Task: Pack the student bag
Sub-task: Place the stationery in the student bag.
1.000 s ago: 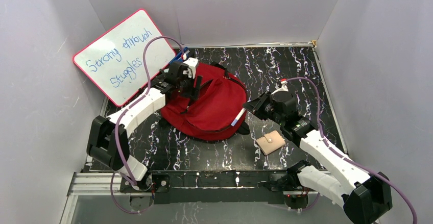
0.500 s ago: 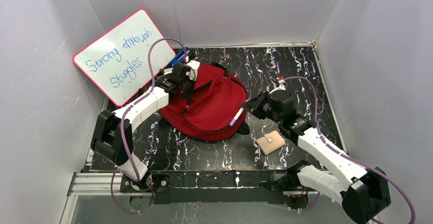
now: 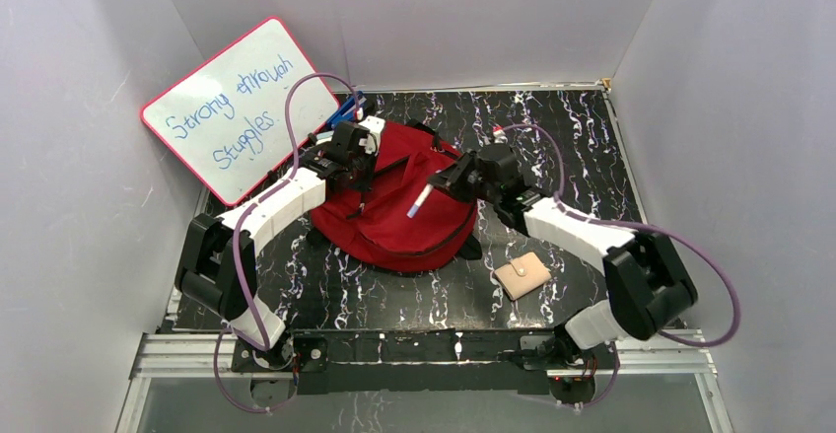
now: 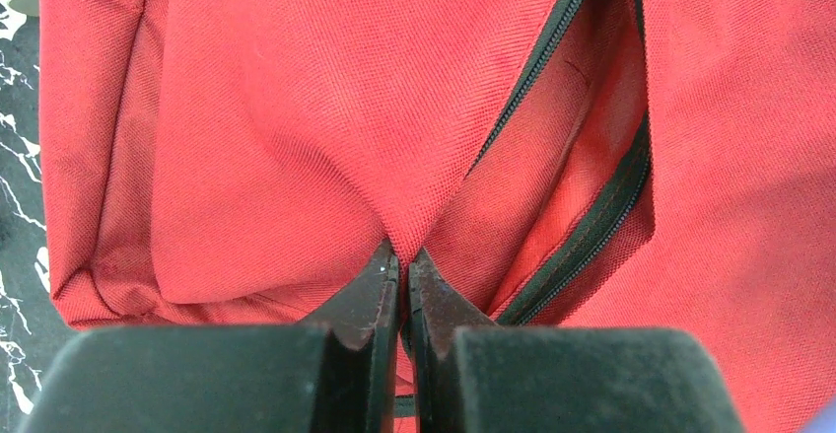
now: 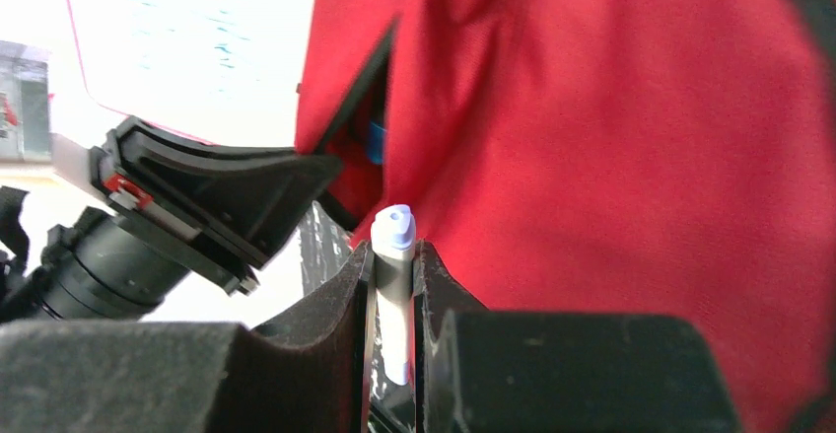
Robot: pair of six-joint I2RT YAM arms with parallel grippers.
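The student bag [image 3: 399, 218], dark red with black zippers, lies mid-table. My left gripper [image 3: 359, 171] is at its upper left edge. In the left wrist view it [image 4: 404, 253] is shut on a pinch of the bag's red fabric [image 4: 286, 117], beside the open black zipper [image 4: 540, 76]. My right gripper [image 3: 449, 179] hovers over the bag's top right, shut on a white marker [image 3: 419, 201] with a pale blue end. In the right wrist view the marker [image 5: 393, 255] stands between the jaws, pointing at a gap in the bag [image 5: 611, 157] next to the left gripper [image 5: 212, 201].
A whiteboard [image 3: 237, 108] with blue writing leans against the left wall. A small beige wallet [image 3: 522, 275] lies on the black marbled table [image 3: 572, 127], right of the bag. Something blue [image 3: 345, 110] shows behind the bag by the whiteboard.
My left gripper closed on the bag's fabric. The right arm swung left and forward, carrying the marker from the bag's right edge to over its middle.
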